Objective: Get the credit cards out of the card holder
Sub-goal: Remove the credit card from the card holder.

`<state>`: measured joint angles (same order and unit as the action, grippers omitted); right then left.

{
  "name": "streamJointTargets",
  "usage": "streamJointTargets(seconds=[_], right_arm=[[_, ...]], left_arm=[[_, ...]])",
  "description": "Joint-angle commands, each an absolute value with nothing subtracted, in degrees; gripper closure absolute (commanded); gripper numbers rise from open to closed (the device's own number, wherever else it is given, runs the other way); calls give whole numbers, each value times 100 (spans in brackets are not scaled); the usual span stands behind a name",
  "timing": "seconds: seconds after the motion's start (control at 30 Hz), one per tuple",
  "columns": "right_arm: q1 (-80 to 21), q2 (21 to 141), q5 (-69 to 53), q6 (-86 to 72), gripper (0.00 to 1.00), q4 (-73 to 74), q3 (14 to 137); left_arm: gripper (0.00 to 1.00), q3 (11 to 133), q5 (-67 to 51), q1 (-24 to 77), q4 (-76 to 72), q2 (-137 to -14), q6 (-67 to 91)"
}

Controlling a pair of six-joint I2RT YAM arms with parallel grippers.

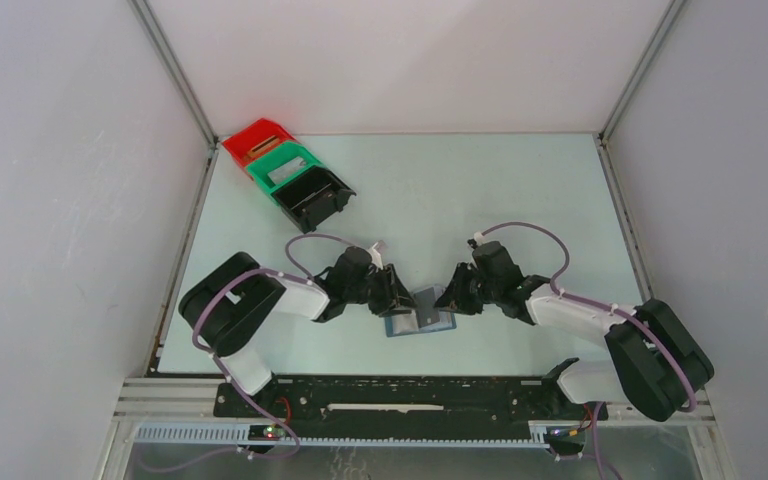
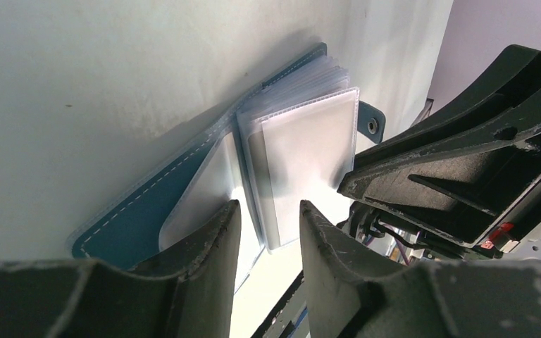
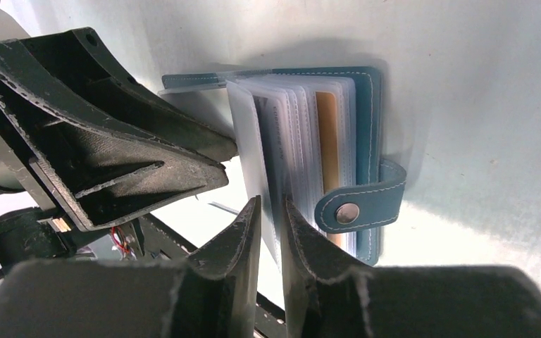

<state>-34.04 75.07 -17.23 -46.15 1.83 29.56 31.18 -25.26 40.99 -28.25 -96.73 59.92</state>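
the top view looks down from behind; both wrist views closely face the card holder (image 2: 135,217) from opposite sides.

Left arm (image 1: 250,305): reaches inward from its base, wrist bent down, left gripper (image 2: 269,205) held low with its fingers parted by a clear gap. Right arm (image 1: 600,320): mirrors it from the other side, right gripper (image 3: 271,201) held low, fingers drawn almost together with only a narrow slit between them. The two grippers face each other tip to tip, near but apart.

Bright even light, soft shadows, slight glare
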Motion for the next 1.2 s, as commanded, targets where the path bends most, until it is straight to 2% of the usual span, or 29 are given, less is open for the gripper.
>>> streamJointTargets(seconds=[0.0, 0.57, 0.77, 0.9, 1.17], right_arm=[[-3480, 7324, -1748, -4544, 75, 55, 3076], [-4090, 7837, -1942, -4659, 73, -355, 3510], [-4469, 8515, -2038, -4712, 64, -554, 3908], [-4543, 8863, -2188, -4848, 62, -784, 4020], [-4474, 8534, -1921, -4694, 62, -373, 4017]], left_arm=[[58, 3075, -2467, 4053, -2618, -9421, 5779], [56, 3221, -2170, 3704, -1270, -8357, 5038], [55, 3183, -1962, 3411, -675, -7584, 4809], [53, 3321, -1781, 3363, -233, -7186, 4641], [53, 3443, -2151, 3403, -356, -7207, 4661]])
